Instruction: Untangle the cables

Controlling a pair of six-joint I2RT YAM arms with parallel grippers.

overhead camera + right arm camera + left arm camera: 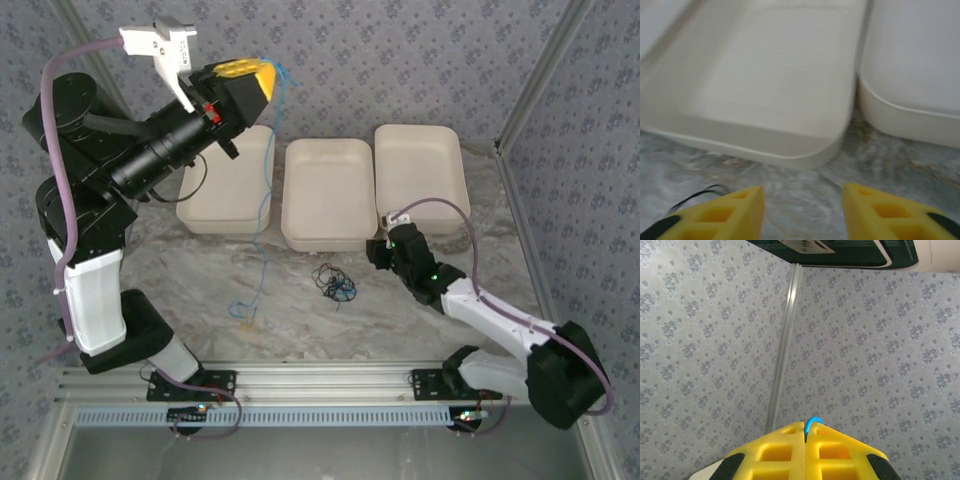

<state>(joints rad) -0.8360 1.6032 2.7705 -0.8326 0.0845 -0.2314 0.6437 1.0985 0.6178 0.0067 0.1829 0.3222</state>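
My left gripper (805,432), raised high, is clenched on the blue cable (264,200), which hangs down to the table (190,285). My right gripper (802,195) is spread apart, low by the middle tray (325,195), with the dark tangle (335,282) just to its left.

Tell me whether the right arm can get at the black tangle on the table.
Probably yes: the right gripper hangs open just over the table, and the black tangle lies close beside it with nothing between them.
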